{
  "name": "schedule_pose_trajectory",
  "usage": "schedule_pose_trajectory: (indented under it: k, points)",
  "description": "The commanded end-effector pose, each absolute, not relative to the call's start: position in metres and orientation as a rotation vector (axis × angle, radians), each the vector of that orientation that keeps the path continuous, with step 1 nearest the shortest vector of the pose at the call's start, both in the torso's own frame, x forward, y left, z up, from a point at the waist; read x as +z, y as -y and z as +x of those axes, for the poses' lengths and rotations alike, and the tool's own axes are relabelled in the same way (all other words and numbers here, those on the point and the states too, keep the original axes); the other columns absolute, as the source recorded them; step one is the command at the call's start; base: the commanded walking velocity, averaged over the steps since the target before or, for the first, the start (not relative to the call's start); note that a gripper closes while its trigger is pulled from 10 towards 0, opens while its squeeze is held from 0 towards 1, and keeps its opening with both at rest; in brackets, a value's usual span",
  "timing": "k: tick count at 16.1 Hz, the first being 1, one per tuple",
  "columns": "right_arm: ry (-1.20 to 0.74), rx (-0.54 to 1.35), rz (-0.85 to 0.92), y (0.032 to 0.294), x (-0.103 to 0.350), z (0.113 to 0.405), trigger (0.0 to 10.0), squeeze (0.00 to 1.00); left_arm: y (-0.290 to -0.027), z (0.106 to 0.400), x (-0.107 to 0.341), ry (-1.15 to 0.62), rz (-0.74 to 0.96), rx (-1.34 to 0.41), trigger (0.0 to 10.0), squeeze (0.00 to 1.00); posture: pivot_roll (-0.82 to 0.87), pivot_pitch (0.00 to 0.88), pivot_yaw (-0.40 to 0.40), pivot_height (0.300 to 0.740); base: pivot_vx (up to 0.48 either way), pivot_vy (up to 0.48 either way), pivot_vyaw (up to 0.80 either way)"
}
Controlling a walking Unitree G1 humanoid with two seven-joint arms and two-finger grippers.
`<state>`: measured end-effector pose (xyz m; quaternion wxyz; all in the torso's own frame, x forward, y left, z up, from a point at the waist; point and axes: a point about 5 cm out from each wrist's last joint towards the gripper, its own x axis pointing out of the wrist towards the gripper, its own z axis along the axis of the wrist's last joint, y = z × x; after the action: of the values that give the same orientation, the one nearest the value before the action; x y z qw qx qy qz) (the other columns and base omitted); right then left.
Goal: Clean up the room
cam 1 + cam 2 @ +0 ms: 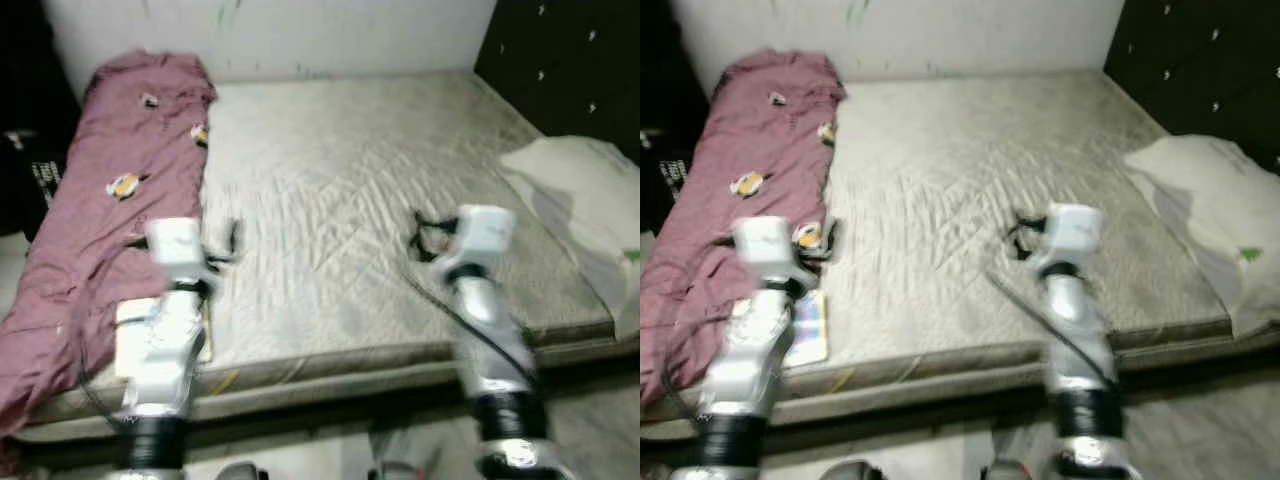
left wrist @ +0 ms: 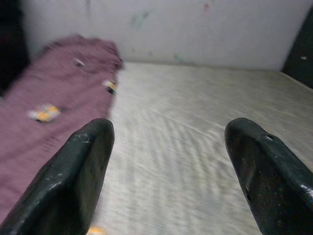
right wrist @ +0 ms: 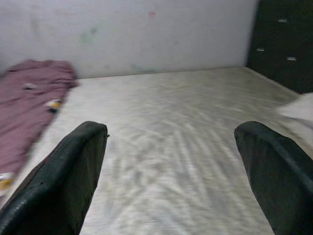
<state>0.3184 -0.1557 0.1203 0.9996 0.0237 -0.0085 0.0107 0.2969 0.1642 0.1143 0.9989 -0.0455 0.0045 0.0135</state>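
A maroon blanket (image 1: pixel 110 200) with small cartoon prints lies crumpled along the left side of a bed with a grey-beige sheet (image 1: pixel 330 170). A white pillow (image 1: pixel 580 190) rests at the bed's right edge. A thin colourful booklet (image 1: pixel 810 328) lies on the bed's front left corner, partly behind my left arm. My left gripper (image 1: pixel 222 240) hovers over the sheet beside the blanket, its fingers (image 2: pixel 83 161) spread wide with nothing between them. My right gripper (image 1: pixel 425 238) hangs over the middle right of the sheet, its fingers (image 3: pixel 73 166) also spread wide on nothing.
A white wall (image 1: pixel 300 35) runs behind the bed, and a black padded headboard (image 1: pixel 570 60) stands at the right. Dark furniture (image 1: pixel 25 170) sits left of the blanket. The bed's front edge (image 1: pixel 350 365) is just below my arms, with floor beneath.
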Motion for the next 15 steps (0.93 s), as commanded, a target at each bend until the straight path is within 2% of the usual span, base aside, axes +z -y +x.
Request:
schedule_pose_trajectory:
  k: [1,6,15]
  points:
    - [0.025,0.003,0.033,0.1643,0.1236,0.3195,10.0,0.0,-0.1571,0.2974,0.1192,0.018,-0.095,0.01,10.0,0.0,-0.1,0.0,0.024,0.74,0.0,0.0,0.0]
    - [0.019,0.005,0.029,0.1637,0.1221,0.3191,10.0,0.0,-0.1534,0.2955,0.1202,0.032,-0.09,-0.042,10.0,0.0,-0.1,0.0,0.022,0.74,0.0,0.0,0.0]
    - [0.023,0.0,0.028,0.1635,0.124,0.322,10.0,0.0,-0.1541,0.2976,0.1221,0.036,-0.083,-0.045,10.0,0.0,-0.1,0.0,0.03,0.74,0.31,0.0,0.0]
